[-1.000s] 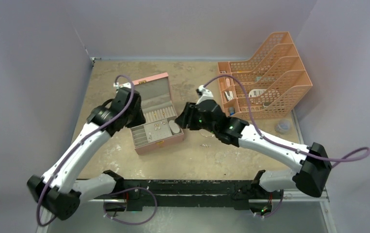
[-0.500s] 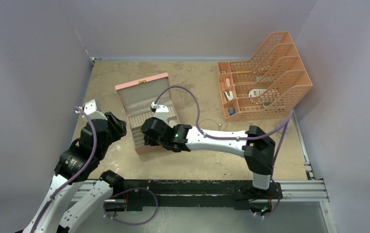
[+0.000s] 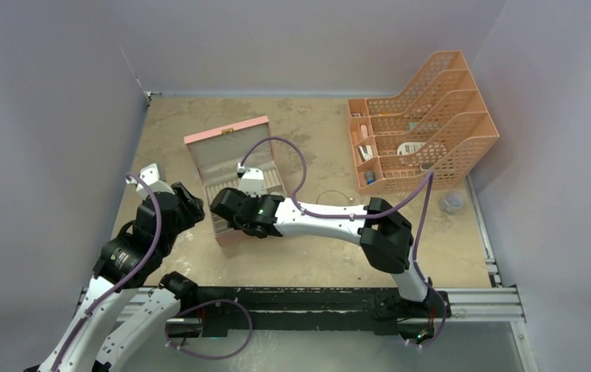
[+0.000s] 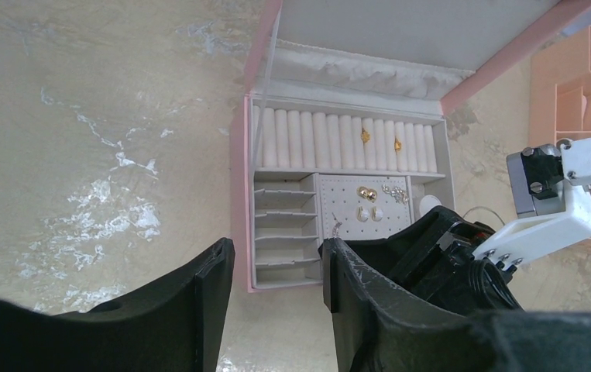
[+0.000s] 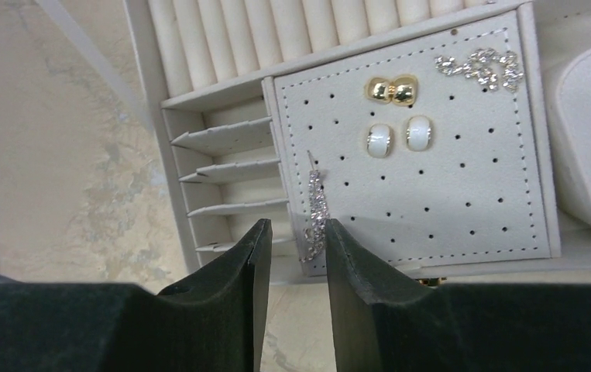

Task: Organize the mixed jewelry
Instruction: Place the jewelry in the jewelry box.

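Observation:
The pink jewelry box point(image 3: 225, 152) stands open. In the right wrist view my right gripper point(image 5: 295, 236) is open over the box's front edge, with the lower end of a silvery chain-like piece point(image 5: 314, 203) between its fingertips, untouched. That piece lies on the edge of the perforated pad point(image 5: 462, 194). Gold studs point(image 5: 391, 90), white-and-gold earrings point(image 5: 399, 138) and a sparkling silvery piece point(image 5: 482, 65) sit on the pad. Small gold rings point(image 4: 365, 136) sit in the ring rolls. The large thin wire hoop point(image 3: 334, 200) lies on the table right of the box. My left gripper point(image 4: 275, 267) is open and empty, left of the box.
An orange mesh organizer point(image 3: 431, 116) with stationery bits stands at the back right. A small clear object point(image 3: 452, 203) lies near the right edge. The right arm point(image 3: 331, 221) reaches across the table in front of the hoop. Walls enclose the back and both sides.
My right arm has swung left from beside the box to over its front compartments. My left arm has pulled back from the box toward the near left.

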`<action>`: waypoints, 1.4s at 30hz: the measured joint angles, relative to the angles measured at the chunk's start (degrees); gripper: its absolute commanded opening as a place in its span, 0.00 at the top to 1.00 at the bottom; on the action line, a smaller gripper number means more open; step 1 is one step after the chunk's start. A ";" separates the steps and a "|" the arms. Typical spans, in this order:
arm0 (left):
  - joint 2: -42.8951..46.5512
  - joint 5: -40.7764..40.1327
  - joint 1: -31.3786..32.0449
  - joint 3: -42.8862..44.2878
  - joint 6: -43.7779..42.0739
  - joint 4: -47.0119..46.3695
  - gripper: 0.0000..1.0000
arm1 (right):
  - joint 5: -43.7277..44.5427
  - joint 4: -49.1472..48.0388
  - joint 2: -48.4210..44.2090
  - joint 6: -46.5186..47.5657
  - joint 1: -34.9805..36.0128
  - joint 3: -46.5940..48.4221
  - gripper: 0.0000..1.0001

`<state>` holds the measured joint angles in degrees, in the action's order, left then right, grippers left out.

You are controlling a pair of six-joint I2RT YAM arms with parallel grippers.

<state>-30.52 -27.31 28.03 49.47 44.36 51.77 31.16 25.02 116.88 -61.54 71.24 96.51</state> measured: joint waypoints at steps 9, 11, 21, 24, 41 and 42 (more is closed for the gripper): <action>-1.11 0.00 0.00 -0.02 0.00 -0.02 0.53 | 2.34 1.49 1.03 -0.20 -0.50 1.09 0.75; -1.11 -0.02 0.00 -0.04 0.00 -0.02 0.53 | 2.36 1.36 1.03 0.04 -0.83 1.09 0.75; -1.38 -0.04 0.00 -0.44 -0.02 -0.15 0.53 | 2.34 -0.66 1.64 1.81 -2.36 1.11 0.77; -1.88 -0.02 0.00 -0.44 -0.02 -0.26 0.53 | 2.21 -1.31 2.12 2.45 -2.67 1.09 0.78; -2.43 -0.02 0.00 -0.50 -0.04 -0.26 0.53 | -0.26 -4.72 2.14 4.17 -2.80 0.11 0.77; -2.43 -0.02 0.00 -0.50 -0.07 -0.28 0.53 | -0.33 -4.70 2.14 4.13 -2.80 0.11 0.78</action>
<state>-32.95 -27.33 28.03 48.97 44.29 51.48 30.83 20.32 119.02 -57.41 68.45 96.62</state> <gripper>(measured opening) 0.469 0.230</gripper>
